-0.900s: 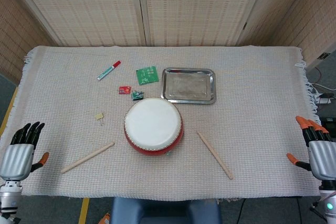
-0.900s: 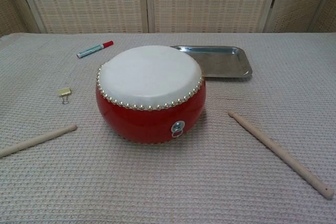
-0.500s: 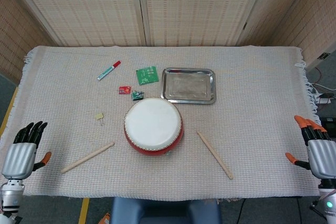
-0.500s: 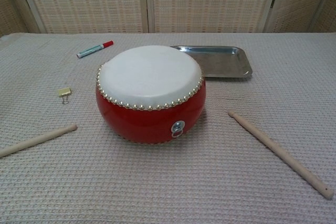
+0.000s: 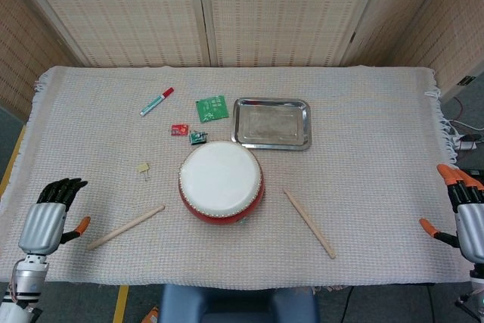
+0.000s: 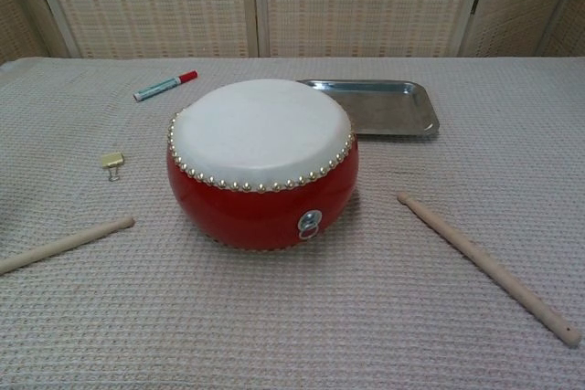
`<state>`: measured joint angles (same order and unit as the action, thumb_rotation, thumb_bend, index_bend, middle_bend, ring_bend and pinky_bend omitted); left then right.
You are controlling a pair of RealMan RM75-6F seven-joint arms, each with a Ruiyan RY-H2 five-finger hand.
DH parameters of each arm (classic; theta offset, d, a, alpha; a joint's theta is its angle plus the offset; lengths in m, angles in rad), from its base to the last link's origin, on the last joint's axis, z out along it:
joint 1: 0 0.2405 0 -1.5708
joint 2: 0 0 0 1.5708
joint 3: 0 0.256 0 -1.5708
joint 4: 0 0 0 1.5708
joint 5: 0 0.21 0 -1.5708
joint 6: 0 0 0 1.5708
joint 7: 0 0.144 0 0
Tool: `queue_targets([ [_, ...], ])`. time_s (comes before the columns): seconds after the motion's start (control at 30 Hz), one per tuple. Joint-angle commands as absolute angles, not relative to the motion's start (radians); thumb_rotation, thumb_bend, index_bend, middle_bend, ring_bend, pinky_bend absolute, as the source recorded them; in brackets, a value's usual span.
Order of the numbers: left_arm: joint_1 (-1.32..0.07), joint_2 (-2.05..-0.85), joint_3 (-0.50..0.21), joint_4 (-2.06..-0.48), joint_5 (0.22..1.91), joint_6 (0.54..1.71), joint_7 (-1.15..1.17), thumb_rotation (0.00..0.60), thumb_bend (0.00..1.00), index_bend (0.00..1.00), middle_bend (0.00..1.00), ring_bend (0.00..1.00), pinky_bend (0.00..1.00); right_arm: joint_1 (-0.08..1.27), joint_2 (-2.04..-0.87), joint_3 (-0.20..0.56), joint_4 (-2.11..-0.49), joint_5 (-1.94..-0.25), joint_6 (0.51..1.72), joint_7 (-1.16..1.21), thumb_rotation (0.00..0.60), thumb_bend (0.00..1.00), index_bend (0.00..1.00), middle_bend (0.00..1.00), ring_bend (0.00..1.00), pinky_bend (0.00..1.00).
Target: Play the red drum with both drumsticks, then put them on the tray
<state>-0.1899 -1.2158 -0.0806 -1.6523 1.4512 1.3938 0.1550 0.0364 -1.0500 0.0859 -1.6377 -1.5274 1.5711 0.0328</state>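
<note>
Both hands empty, fingers spread: left hand (image 5: 47, 221) near the left stick (image 5: 125, 227), right hand (image 5: 467, 217) well apart from the right stick (image 5: 309, 223). The sticks flank the drum (image 5: 221, 181), one per hand, probably for separate pickups. Tray (image 5: 271, 141) behind the drum.

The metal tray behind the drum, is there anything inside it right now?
Nothing shows inside the metal tray; its bare floor is visible in the head view. In the chest view the red drum covers its near left corner. Both drumsticks lie on the cloth.
</note>
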Motion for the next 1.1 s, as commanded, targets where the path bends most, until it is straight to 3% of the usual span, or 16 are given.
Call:
queue_targets([
  [0.03, -0.218, -1.256, -0.078, -1.64, 1.433, 1.341, 0.168, 0.6, 0.32, 0.26, 0.19, 0.13, 0.15, 0.039, -1.049, 0.086, -1.637, -1.53, 1.567, 0.039, 0.6, 0.06, 0.04, 0.1, 0.0, 0.17],
  [0.53, -0.291, -1.417, -0.087, -1.601, 1.266, 1.18, 0.269, 0.6, 0.33, 0.36, 0.19, 0.13, 0.15, 0.047, -1.059, 0.08, -1.616, -1.529, 1.544, 0.072, 0.6, 0.06, 0.04, 0.1, 0.0, 0.17],
  [1.1, -0.338, -1.512, -0.121, -1.609, 1.042, 1.136, 0.403, 0.6, 0.33, 0.39, 0.19, 0.13, 0.15, 0.051, -1.064, 0.082, -1.59, -1.523, 1.535, 0.11, 0.6, 0.06, 0.04, 0.1, 0.0, 0.17],
])
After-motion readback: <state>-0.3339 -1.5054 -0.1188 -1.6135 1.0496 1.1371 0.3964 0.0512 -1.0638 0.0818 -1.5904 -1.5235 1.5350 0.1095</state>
